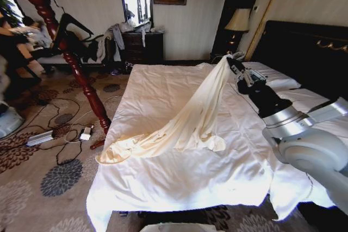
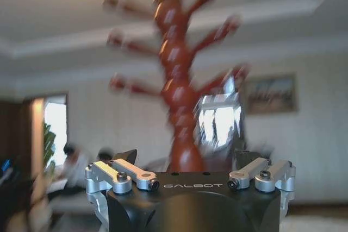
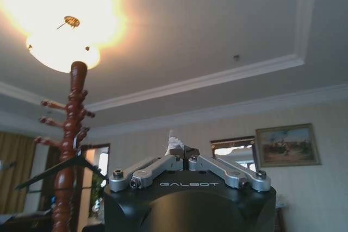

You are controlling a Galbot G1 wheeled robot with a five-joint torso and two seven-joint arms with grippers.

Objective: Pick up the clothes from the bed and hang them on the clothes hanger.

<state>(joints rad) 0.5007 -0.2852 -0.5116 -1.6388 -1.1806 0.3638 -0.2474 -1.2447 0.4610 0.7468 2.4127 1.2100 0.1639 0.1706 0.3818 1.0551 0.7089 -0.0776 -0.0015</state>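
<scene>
The bed (image 1: 163, 183) takes up most of the head view, its white duvet rumpled and its dark headboard rising on the right. Across it stretches the cream shirt (image 1: 190, 120), pulled up into a long slanting drape: its top end is lifted off the bed near the pillows, while the lower end trails across the duvet and spills over the bed's left edge. The right arm reaches forward from the lower right, and the right gripper (image 1: 230, 60) holds the shirt's raised end; in the right wrist view its jaws are drawn together on a small tuft of pale fabric (image 3: 174, 144).

Left of the bed stands the red-brown wooden coat stand (image 1: 65, 42), leaning across the head view. A black hanger (image 1: 69, 25) hangs on it, well apart from the shirt. The same hanger shows dark against the stand's post in the right wrist view.

The left gripper (image 2: 190, 175) points towards the coat stand in its own wrist view, with its jaws spread wide apart and nothing between them.
</scene>
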